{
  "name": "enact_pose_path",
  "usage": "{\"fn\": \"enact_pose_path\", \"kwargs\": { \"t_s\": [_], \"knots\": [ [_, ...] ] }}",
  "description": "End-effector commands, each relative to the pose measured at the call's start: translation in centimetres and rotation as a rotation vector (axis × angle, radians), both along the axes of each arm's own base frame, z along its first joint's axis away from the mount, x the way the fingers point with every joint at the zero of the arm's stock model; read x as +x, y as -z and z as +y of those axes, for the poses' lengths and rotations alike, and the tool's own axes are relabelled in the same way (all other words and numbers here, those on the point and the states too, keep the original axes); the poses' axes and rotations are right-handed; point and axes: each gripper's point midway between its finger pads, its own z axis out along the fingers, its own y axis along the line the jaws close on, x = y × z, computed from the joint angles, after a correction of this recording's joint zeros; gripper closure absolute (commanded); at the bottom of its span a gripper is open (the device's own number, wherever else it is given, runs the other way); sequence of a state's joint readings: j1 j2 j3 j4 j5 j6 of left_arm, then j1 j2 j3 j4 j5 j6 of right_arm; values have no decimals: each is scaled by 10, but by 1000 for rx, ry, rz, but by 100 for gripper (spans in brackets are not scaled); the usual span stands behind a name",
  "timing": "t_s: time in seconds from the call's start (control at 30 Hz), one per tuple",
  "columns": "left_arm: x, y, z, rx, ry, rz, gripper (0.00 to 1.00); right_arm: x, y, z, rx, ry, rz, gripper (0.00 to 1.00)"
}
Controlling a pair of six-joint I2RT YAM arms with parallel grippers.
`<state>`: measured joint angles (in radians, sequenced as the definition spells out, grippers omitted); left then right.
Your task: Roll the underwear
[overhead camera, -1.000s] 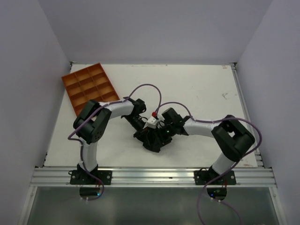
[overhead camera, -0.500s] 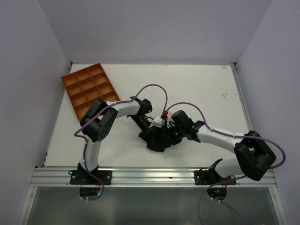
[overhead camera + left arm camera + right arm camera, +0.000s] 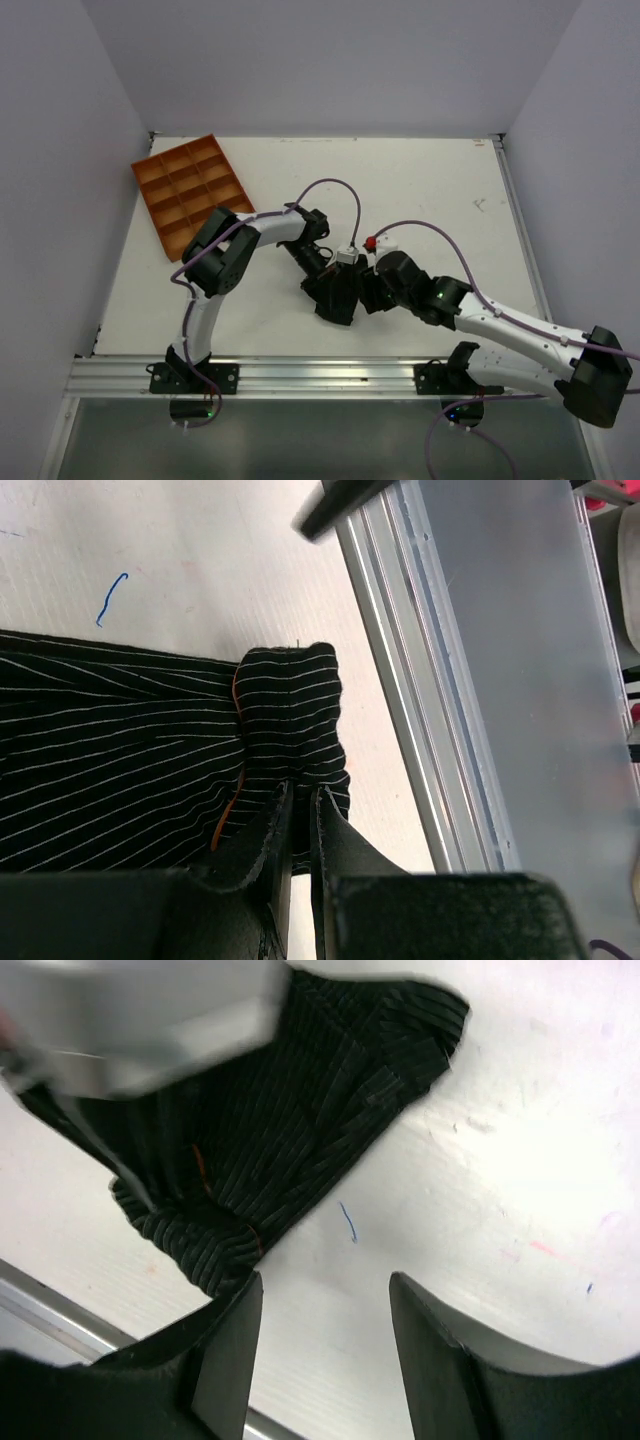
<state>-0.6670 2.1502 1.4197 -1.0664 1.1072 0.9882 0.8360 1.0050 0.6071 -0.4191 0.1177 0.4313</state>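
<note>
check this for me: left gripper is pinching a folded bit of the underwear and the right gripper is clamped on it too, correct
Only half right. The left gripper is pinching a folded bit of the underwear, but the right gripper is not clamped on it: it stands open with nothing between its jaws, as the right wrist view shows.

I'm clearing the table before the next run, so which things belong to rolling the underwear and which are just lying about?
In the job: underwear; left pincer, shut on its folded corner; right pincer, open beside it.
Lying about: orange tray with compartments.
</note>
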Motion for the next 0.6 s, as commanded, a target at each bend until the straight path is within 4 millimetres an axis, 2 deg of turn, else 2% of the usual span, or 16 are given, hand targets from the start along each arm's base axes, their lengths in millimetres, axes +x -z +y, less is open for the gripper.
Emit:
{"fn": "enact_pose_path", "kwargs": {
  "t_s": [0.0,0.03,0.07,0.1,0.13,0.17,0.2,0.27,0.37,0.57],
  "knots": [
    [17,24,5,74,3,-79,100,13,-47,16,-81,-38,-227,42],
    [18,25,6,85,-2,-79,100,11,-49,21,-134,-106,-257,39],
    [19,26,5,83,-3,-79,100,11,-51,34,-177,-157,-268,37],
    [19,27,4,88,-6,-72,100,0,-52,46,-234,-259,-305,36],
    [20,27,3,89,-9,-69,100,1,-50,46,-309,-283,-329,35],
    [21,26,2,89,-12,-68,100,0,-57,56,-328,-320,-351,35],
    [22,29,1,93,-14,-63,100,-2,-47,62,-384,-364,-348,35],
    [23,30,0,99,-19,-54,100,-10,-47,76,-436,-475,-388,34],
    [25,33,0,120,-26,-48,100,-15,-33,85,-523,-586,-394,33],
    [23,40,4,159,-20,-23,99,-16,-5,83,-657,-705,-386,34]
  ]
}}
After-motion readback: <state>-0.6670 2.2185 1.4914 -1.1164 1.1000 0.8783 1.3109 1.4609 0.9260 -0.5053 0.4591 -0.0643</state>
